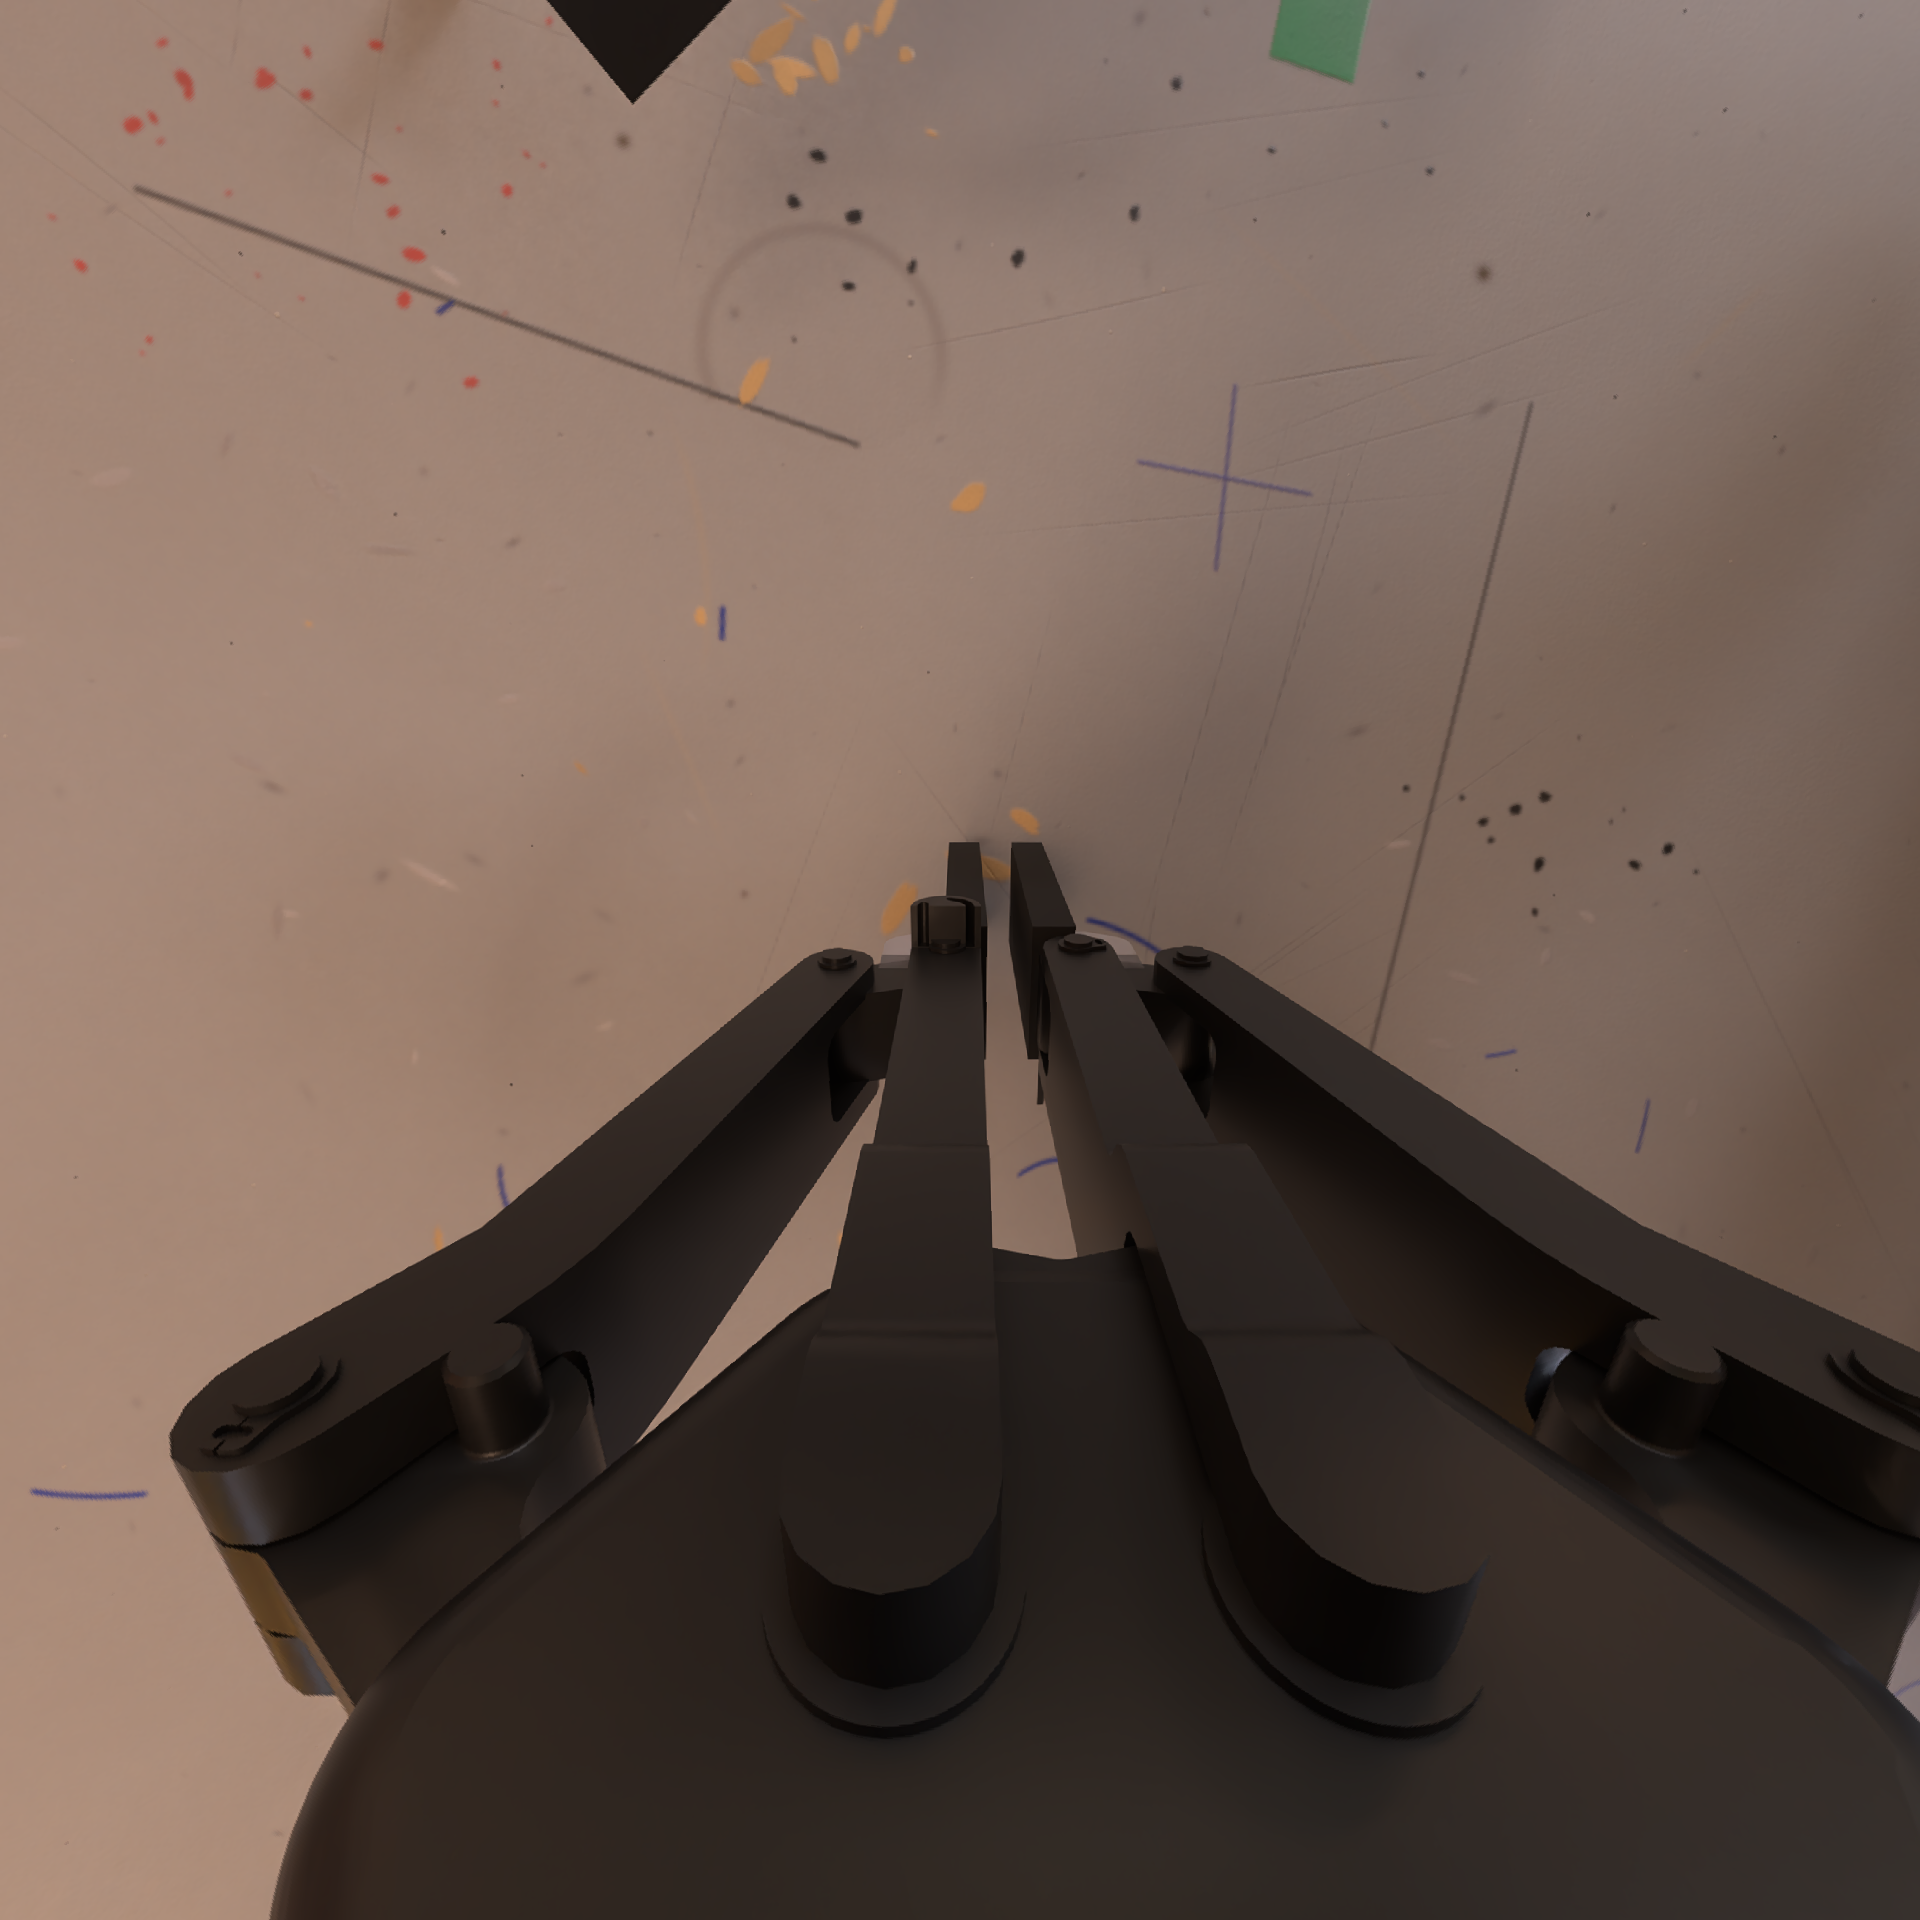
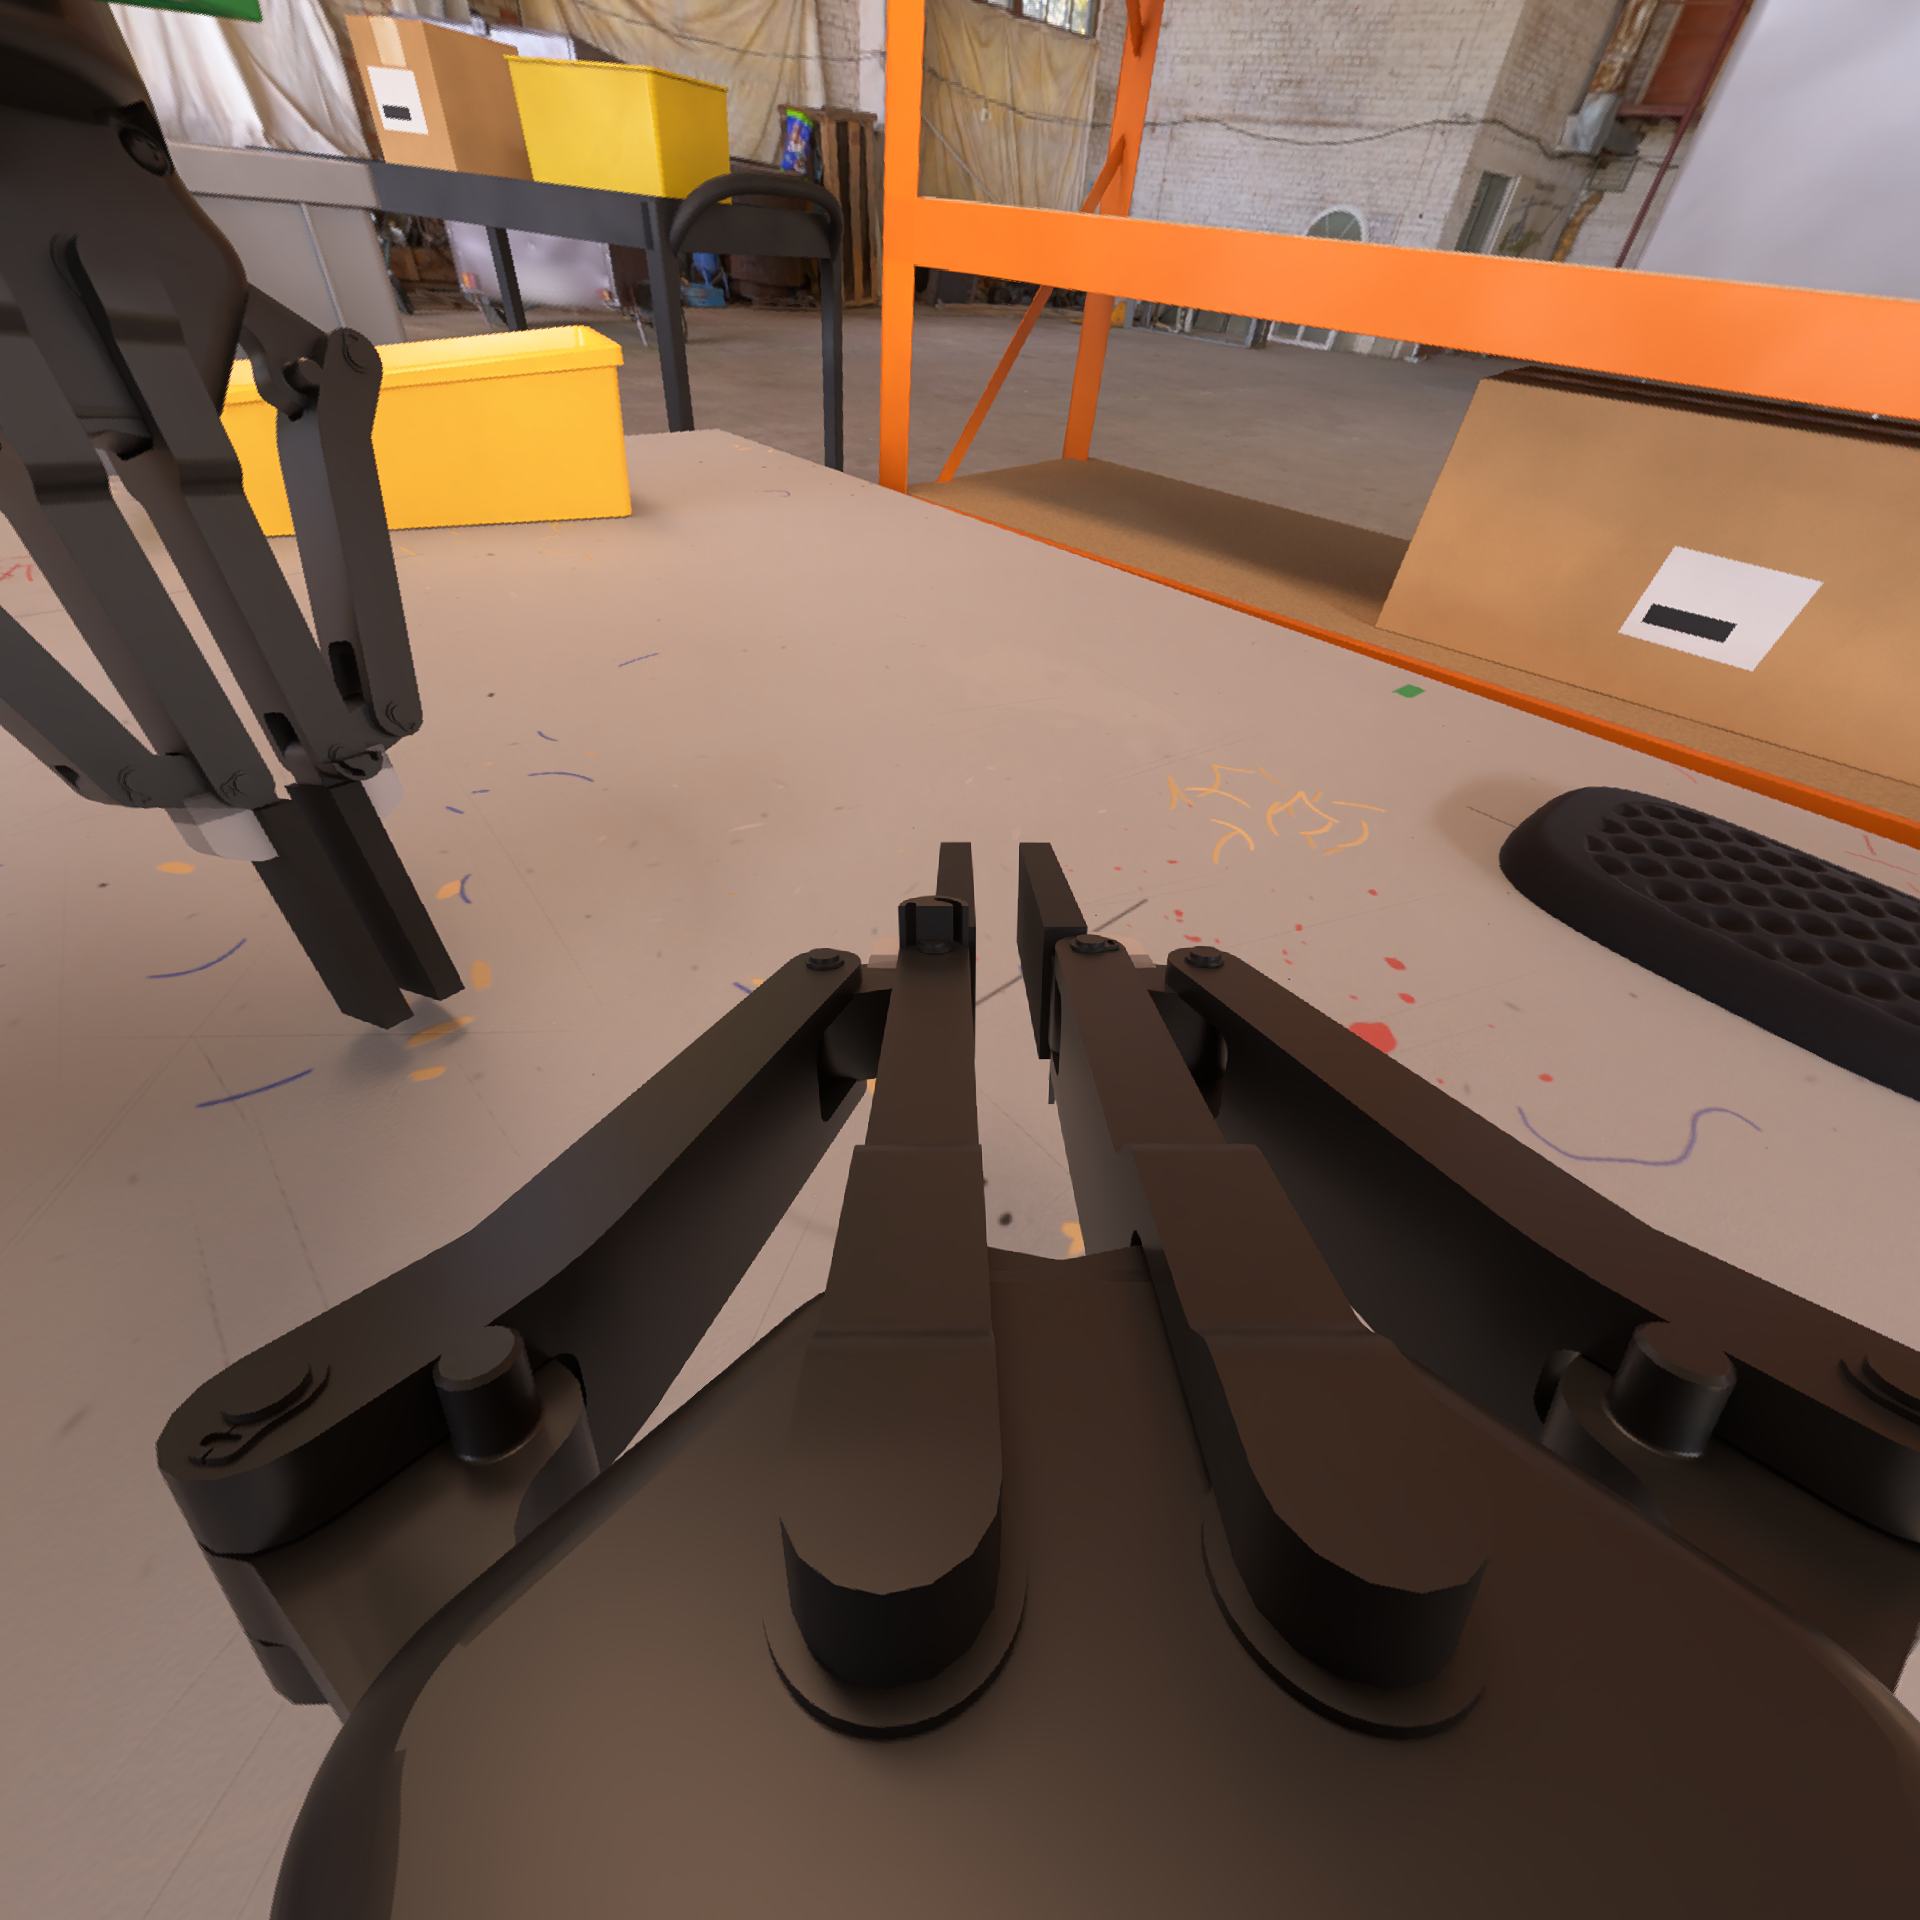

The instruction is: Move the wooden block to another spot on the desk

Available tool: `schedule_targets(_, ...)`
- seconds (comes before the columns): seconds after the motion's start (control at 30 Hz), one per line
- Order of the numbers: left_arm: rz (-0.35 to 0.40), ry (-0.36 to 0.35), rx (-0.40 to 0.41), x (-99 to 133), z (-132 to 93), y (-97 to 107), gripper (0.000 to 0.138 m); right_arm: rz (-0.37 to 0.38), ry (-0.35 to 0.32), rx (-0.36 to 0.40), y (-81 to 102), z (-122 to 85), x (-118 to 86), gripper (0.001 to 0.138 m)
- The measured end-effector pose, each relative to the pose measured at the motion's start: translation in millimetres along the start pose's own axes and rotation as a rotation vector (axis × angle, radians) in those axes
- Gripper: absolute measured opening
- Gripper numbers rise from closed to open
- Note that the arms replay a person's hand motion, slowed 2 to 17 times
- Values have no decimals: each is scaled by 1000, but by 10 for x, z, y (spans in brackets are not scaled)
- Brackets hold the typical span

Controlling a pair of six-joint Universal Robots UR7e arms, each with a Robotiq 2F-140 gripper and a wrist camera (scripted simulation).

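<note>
I see two close views, one from each wrist camera, over a tan desk (image 2: 831, 644) marked with paint flecks and pen lines. In the left wrist view, my left gripper (image 1: 995, 868) points almost straight down, its tips just above or touching the bare desk, fingers drawn nearly together with a thin gap and nothing between them. At the top edge of that view sit a dark corner (image 1: 634, 42) and a green patch (image 1: 1320, 36), both cut off, so I cannot say what they are. In the right wrist view, my right gripper (image 2: 995, 873) hangs low at a slant over the desk, also narrowed to a slim gap and empty. To its left I see the left gripper from the side, tips down by the surface. A black perforated pad (image 2: 1745, 925) lies on the desk to the right; a yellow bin (image 2: 488, 426) stands at the far edge, with orange shelving (image 2: 1351, 270) and a cardboard box (image 2: 1662, 520) beyond. The wooden block is not visible in either view, so I cannot tell where it lies. I judge the task is at the searching or starting step, with no grasp made. Next I would need to raise or turn a wrist to find the block, then spread the fingers before approaching.
</note>
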State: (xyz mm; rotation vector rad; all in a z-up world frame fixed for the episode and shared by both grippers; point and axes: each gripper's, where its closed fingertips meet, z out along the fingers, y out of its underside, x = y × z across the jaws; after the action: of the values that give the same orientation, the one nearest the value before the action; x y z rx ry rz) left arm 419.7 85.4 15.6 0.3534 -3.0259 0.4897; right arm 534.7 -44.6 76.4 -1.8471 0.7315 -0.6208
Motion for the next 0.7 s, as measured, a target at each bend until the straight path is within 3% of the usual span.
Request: schedule_targets(0.7,24,-13,6,-20,14,-36,8,10,-15,-12,17,7,-18,12)
